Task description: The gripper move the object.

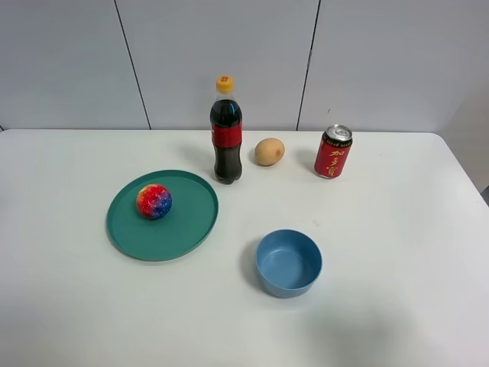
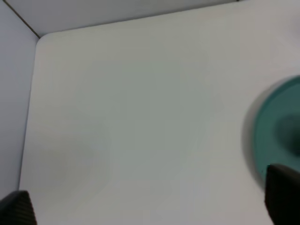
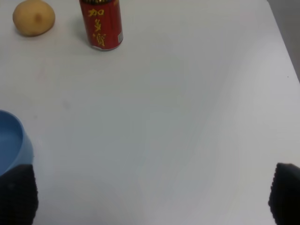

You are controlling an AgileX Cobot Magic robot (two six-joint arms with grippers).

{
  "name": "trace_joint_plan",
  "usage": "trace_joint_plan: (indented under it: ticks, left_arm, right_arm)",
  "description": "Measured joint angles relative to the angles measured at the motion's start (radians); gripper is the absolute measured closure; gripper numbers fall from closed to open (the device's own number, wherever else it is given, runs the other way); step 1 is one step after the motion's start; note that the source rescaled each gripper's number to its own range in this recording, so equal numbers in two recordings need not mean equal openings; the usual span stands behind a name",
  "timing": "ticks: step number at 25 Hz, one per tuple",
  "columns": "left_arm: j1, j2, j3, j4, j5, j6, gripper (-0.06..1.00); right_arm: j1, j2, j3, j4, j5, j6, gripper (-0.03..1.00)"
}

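The object, a small mottled red, yellow and blue-purple ball (image 1: 154, 201), rests on a round teal plate (image 1: 191, 222) left of centre on the white table. Neither arm shows in the exterior high view. In the left wrist view only the two black fingertips (image 2: 16, 211) of the left gripper (image 2: 150, 199) show, set wide apart over bare table, with the plate's rim (image 2: 274, 126) at the side. In the right wrist view the right gripper (image 3: 152, 197) also stands wide open with nothing between its fingertips (image 3: 16, 194). The ball is hidden from both wrist views.
A cola bottle (image 1: 226, 131) with a yellow cap stands behind the plate. A plain tan egg-shaped thing (image 1: 269, 151) and a red can (image 1: 333, 151) stand to its right. A blue bowl (image 1: 288, 262) sits in front of the middle. A grey wall lies behind.
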Motion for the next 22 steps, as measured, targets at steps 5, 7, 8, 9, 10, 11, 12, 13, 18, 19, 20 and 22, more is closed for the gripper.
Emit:
trace_joint_plan:
  ticks: [5, 7, 8, 9, 10, 11, 12, 13, 18, 19, 20, 22]
  left_arm:
    - [0.000, -0.161, -0.002, -0.073, 0.127, -0.001, -0.04]
    - [0.000, -0.220, -0.002, -0.095, 0.163, -0.003, -0.04]
    - [0.000, -0.247, -0.002, -0.110, 0.175, -0.003, -0.04]
    - [0.000, -0.267, -0.002, -0.123, 0.179, -0.003, -0.04]
    - [0.000, -0.288, -0.002, -0.132, 0.181, -0.003, -0.04]
    - [0.000, -0.308, -0.002, -0.139, 0.182, -0.003, -0.04]
    - [0.000, -0.327, -0.002, -0.149, 0.186, -0.003, -0.04]
    - [0.000, -0.342, -0.002, -0.159, 0.191, -0.003, -0.04]
    - [0.000, -0.430, 0.007, -0.174, 0.276, -0.003, -0.04]
    - [0.000, -0.450, 0.018, -0.174, 0.286, -0.003, -0.04]
    - [0.000, -0.467, 0.030, -0.175, 0.294, -0.003, -0.04]
    - [0.000, -0.511, 0.069, -0.175, 0.298, -0.003, -0.04]
  right_arm:
    - [0.000, 0.000, 0.000, 0.000, 0.000, 0.000, -0.03]
    - [0.000, 0.000, 0.000, 0.000, 0.000, 0.000, -0.03]
    - [0.000, 0.000, 0.000, 0.000, 0.000, 0.000, -0.03]
    - [0.000, 0.000, 0.000, 0.000, 0.000, 0.000, -0.03]
    - [0.000, 0.000, 0.000, 0.000, 0.000, 0.000, -0.03]
    - [0.000, 0.000, 0.000, 0.000, 0.000, 0.000, -0.03]
    - [0.000, 0.000, 0.000, 0.000, 0.000, 0.000, -0.03]
    - [0.000, 0.000, 0.000, 0.000, 0.000, 0.000, -0.03]
    - [0.000, 0.000, 0.000, 0.000, 0.000, 0.000, -0.03]
    - [0.000, 0.000, 0.000, 0.000, 0.000, 0.000, -0.03]
    - [0.000, 0.000, 0.000, 0.000, 0.000, 0.000, -0.03]
    - [0.000, 0.000, 0.000, 0.000, 0.000, 0.000, -0.03]
